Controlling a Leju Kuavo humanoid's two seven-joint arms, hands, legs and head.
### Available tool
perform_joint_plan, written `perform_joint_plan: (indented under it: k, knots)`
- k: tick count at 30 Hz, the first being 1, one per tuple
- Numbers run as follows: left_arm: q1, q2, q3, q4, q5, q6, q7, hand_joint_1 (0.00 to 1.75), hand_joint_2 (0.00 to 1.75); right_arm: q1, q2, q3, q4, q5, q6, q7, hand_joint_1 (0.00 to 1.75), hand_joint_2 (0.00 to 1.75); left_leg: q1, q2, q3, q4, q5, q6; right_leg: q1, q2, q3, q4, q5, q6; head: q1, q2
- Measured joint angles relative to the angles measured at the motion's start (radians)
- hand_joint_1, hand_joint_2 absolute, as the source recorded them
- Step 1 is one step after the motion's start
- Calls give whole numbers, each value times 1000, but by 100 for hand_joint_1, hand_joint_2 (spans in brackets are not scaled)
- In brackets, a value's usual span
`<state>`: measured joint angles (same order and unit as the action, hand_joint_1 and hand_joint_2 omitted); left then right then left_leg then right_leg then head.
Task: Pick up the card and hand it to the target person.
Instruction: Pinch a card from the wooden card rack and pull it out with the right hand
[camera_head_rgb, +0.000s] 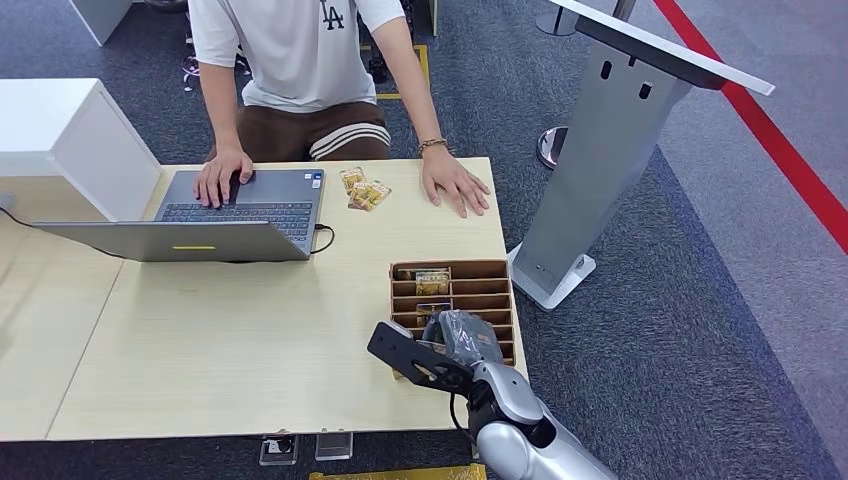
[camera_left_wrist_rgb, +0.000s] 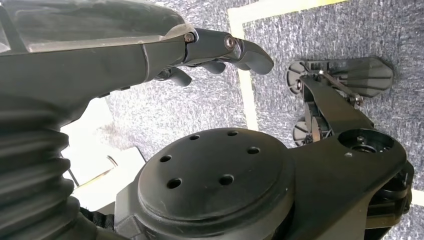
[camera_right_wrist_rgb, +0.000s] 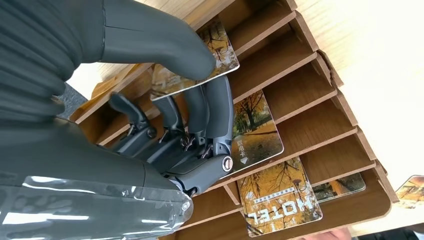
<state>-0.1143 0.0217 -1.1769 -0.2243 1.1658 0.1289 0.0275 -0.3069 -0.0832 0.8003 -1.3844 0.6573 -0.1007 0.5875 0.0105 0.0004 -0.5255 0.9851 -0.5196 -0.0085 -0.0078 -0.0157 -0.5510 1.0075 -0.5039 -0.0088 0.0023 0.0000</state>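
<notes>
Two hands belong to the robot, and the right hand (camera_right_wrist_rgb: 165, 100) is down in the brown wooden slotted card rack (camera_head_rgb: 470, 270) near the table's right edge, its thick grey thumb pressing on top of a glossy autumn-leaf hotel card (camera_right_wrist_rgb: 220, 50) while the darker fingers (camera_right_wrist_rgb: 210, 115) curl beneath it, so the card is pinched between them, still within the rack's near slots. More cards of the same print lie in other slots, one showing the word HOTEL (camera_right_wrist_rgb: 280, 200). From the head view the silver right arm reaches up to the rack's near end. The left hand (camera_left_wrist_rgb: 215, 55) hangs over grey carpet, holding nothing, its fingers slightly curled and apart. Across the pale wooden table (camera_head_rgb: 250, 340) a person in a white T-shirt (camera_head_rgb: 300, 50) rests one hand on a grey open laptop (camera_head_rgb: 240, 210) and the other flat on the tabletop, with a few loose cards (camera_head_rgb: 362, 190) lying between them.
</notes>
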Motion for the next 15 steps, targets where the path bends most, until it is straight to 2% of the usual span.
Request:
perform_joint_plan:
  k: [15]
  knots:
    - [-1,0,-4,0,7,0,-7,0,0,0,0,0,1,1,-5,-2,175,175,0,0,0,0,0,0,0,0,0,0,0,0,0,0]
